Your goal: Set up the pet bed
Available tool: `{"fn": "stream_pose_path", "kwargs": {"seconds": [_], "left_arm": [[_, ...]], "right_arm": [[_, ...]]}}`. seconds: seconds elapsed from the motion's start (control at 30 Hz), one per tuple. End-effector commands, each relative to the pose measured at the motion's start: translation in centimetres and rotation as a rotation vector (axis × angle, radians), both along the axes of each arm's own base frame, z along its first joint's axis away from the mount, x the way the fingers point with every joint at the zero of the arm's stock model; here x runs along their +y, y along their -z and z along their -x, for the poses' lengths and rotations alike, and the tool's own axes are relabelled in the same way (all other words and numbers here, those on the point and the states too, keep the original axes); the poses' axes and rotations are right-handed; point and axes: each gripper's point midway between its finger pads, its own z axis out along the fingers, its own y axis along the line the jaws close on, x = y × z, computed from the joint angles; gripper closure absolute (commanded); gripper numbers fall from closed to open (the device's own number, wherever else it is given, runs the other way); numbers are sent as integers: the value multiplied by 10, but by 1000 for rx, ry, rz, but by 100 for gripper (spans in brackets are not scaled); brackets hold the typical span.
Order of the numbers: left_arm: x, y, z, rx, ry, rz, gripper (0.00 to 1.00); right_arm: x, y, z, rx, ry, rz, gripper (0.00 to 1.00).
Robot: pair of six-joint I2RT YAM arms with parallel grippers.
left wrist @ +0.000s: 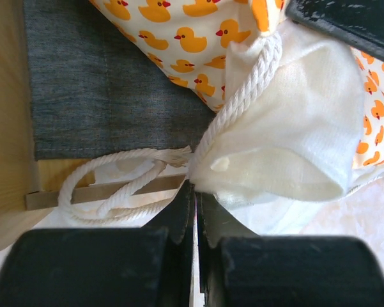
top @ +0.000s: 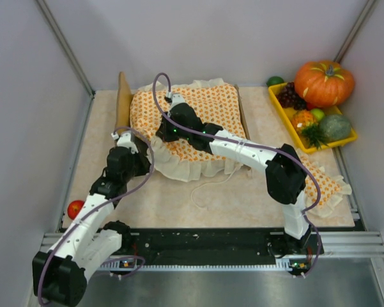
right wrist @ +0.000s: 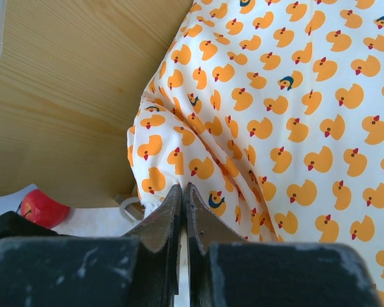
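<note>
Orange duck-printed ruffled bedspread (top: 185, 121) covers the light-wood pet bed (top: 123, 96); left gripper (left wrist: 195, 188) pinches its cord, right gripper (right wrist: 182, 188) is closed against it. Matching pillow (top: 329, 184) is not yet placed.

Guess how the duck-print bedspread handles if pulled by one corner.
Probably floppy: the bedspread bunches into folds at the right gripper. Likely light; its ruffle drapes limply. The loose cord may snag on the pet bed.
</note>
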Motion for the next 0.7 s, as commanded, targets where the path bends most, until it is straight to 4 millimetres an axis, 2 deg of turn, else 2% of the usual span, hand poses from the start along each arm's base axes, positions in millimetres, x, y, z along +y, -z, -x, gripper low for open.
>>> {"fn": "stream_pose_path", "kwargs": {"seconds": [0.0, 0.13, 0.2, 0.23, 0.33, 0.37, 0.5, 0.57, 0.6, 0.67], "left_arm": [[9, -38, 1, -86, -1, -58, 100], [14, -59, 3, -105, 16, -112, 100], [16, -55, 10, -49, 31, -146, 100], [22, -70, 7, -63, -1, -158, 100], [22, -80, 10, -21, 23, -180, 100], [22, -77, 9, 17, 23, -192, 100], [20, -107, -5, -58, 56, -226, 100], [12, -114, -11, -70, 103, -221, 100], [10, -129, -15, -101, 113, -220, 100], [9, -136, -20, -114, 125, -239, 100]], "right_arm": [[-2, -34, -13, -51, 17, -59, 100], [-6, -36, -14, -54, 23, -59, 100], [-7, -37, -14, -53, 23, -61, 100], [-7, -38, -13, -55, 21, -61, 100], [-7, -38, -12, -51, 20, -63, 100], [-7, -38, -12, -47, 15, -66, 100], [-5, -37, -9, -39, 7, -71, 100], [-6, -38, -10, -36, 10, -75, 100], [-6, -38, -10, -35, 11, -75, 100], [-7, -39, -8, -32, 13, -80, 100]]}}
